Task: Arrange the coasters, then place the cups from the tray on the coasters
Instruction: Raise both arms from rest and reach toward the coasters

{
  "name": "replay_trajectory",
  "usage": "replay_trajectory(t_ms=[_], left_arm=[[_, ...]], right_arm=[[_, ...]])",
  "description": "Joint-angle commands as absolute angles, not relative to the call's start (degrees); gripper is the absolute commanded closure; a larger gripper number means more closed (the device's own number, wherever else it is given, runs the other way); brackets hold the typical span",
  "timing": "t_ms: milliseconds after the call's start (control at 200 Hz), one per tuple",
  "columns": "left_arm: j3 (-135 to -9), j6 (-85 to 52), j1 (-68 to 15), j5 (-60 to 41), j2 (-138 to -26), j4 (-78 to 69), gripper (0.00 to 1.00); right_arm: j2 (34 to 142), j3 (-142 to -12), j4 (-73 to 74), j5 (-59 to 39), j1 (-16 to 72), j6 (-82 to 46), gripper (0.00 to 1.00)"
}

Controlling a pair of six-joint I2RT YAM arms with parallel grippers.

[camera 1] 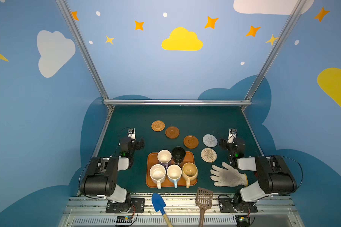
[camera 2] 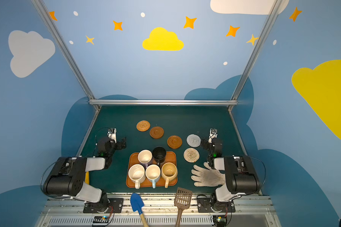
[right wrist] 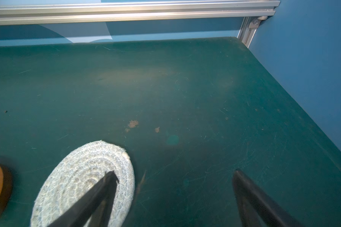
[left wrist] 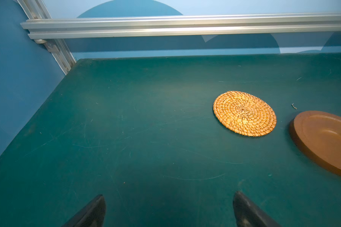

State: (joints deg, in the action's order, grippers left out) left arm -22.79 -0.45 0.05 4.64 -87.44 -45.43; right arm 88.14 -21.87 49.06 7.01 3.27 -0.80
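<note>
Several coasters lie on the green table in both top views: orange rattan (camera 1: 158,125), two brown wooden (camera 1: 172,132) (camera 1: 190,141), grey-white rope (camera 1: 210,140) and beige rope (camera 1: 208,155). The orange-brown tray (camera 1: 150,157) holds the lilac (camera 1: 164,156), black (camera 1: 178,153), cream speckled (camera 1: 157,173), pale blue (camera 1: 174,173) and tan (camera 1: 189,171) cups. My left gripper (left wrist: 168,198) is open over bare table, left of the rattan coaster (left wrist: 244,113). My right gripper (right wrist: 174,175) is open, one finger above the grey-white coaster (right wrist: 83,180).
A white work glove (camera 1: 227,175) lies right of the tray, near the right arm. A blue trowel (camera 1: 158,203) and a brown slotted scoop (camera 1: 204,198) rest at the front edge. An aluminium rail (camera 1: 175,102) and blue walls close the table in.
</note>
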Motion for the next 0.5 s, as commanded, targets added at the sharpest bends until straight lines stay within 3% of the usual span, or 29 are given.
replay_trajectory(t_ms=[0,125,165,496], left_arm=[[-23.6,-0.9,0.3,4.1,-87.7,-44.7,0.0],[-23.6,-0.9,0.3,4.1,-87.7,-44.7,0.0],[-23.6,-0.9,0.4,4.1,-87.7,-44.7,0.0],[-23.6,-0.9,0.4,4.1,-87.7,-44.7,0.0]], right_arm=[[87.5,-22.1,49.1,7.2,3.4,-0.6,0.08],[87.5,-22.1,49.1,7.2,3.4,-0.6,0.08],[87.5,-22.2,49.1,7.2,3.4,-0.6,0.03],[87.5,-22.2,49.2,7.1,3.4,-0.6,0.03]])
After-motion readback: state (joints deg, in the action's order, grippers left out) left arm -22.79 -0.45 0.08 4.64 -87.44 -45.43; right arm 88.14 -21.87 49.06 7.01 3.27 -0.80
